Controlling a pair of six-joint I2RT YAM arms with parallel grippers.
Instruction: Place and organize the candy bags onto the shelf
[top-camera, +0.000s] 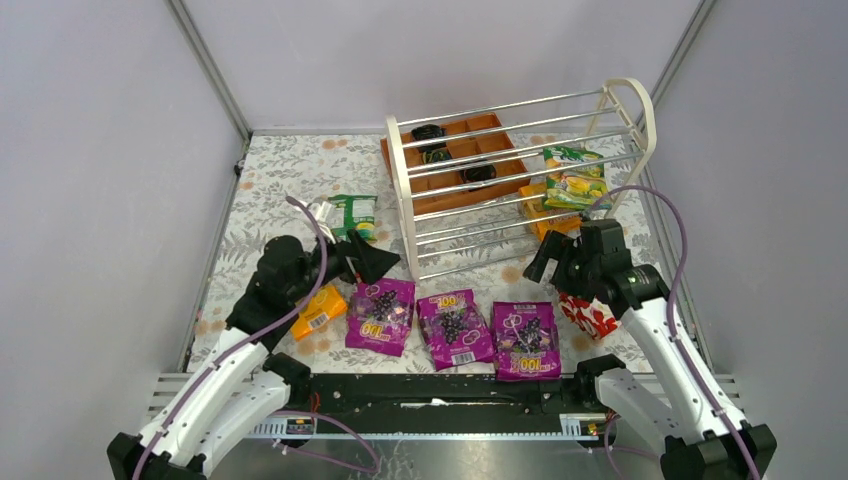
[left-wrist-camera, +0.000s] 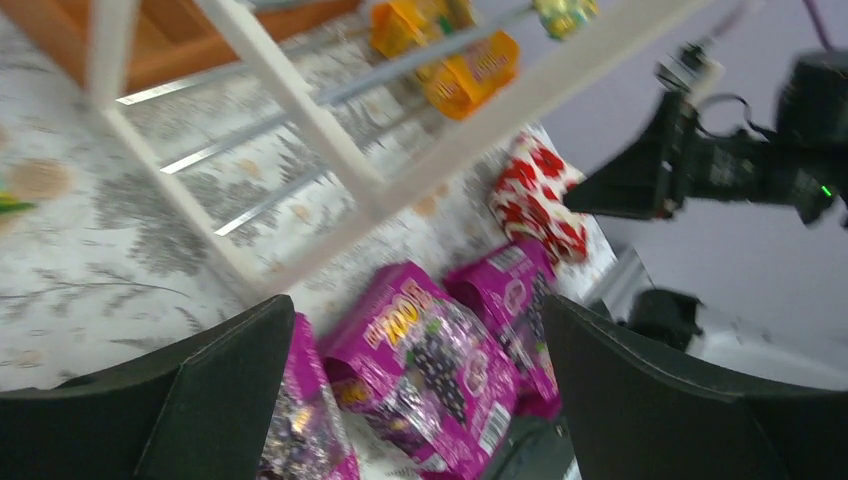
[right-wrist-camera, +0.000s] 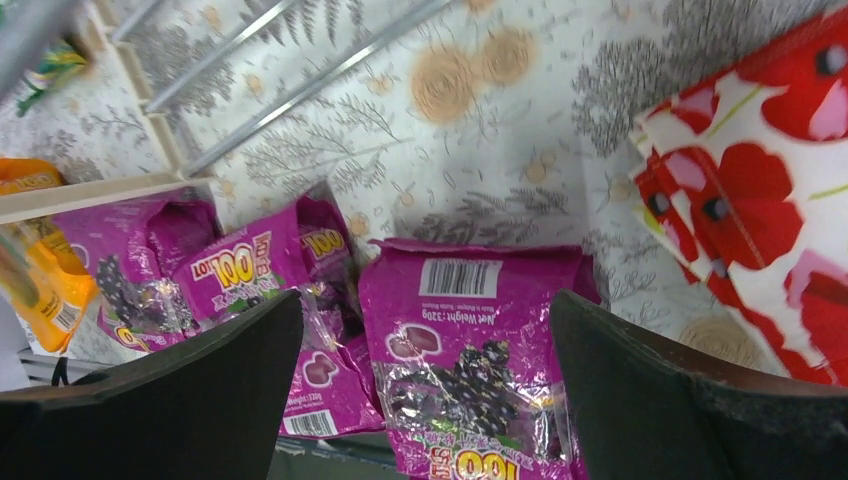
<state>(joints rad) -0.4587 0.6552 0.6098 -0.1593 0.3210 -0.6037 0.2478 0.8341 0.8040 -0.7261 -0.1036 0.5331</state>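
Three magenta bags lie flat in a row along the near edge of the tabletop (top-camera: 280, 170), each with its long axis running near to far. The left magenta bag (top-camera: 381, 313) sits just near of the left fingers (top-camera: 372, 262), which are spread wide with nothing between them. The right magenta bag (top-camera: 527, 340) lies near and slightly left of the right fingers (top-camera: 540, 262), which are also spread wide and empty. The middle magenta bag (top-camera: 455, 327) lies between the two, about equally far from either.

From the right wrist, the right magenta bag (right-wrist-camera: 470, 350) lies almost centred between the right fingers (right-wrist-camera: 680, 400). Its length runs along the gap, so a closing stroke would cross its short width. The heart-patterned package (top-camera: 588, 313) lies just to the right of that bag and is not part of the job. From the left wrist, the left fingers (left-wrist-camera: 215, 400) frame the magenta bags at a slant, so the wrist probably needs turning before it comes down.

The orange bag (top-camera: 320, 310) lies just left of the left magenta bag, and the green-white bag (top-camera: 352, 215) lies farther back on the left. Both are nearer the left side.

The shelf (top-camera: 405, 190) stands at the far right, beyond the row. A green-yellow bag (top-camera: 572, 180) is on the rods at its right end, so the open space looks to be toward its left and middle.
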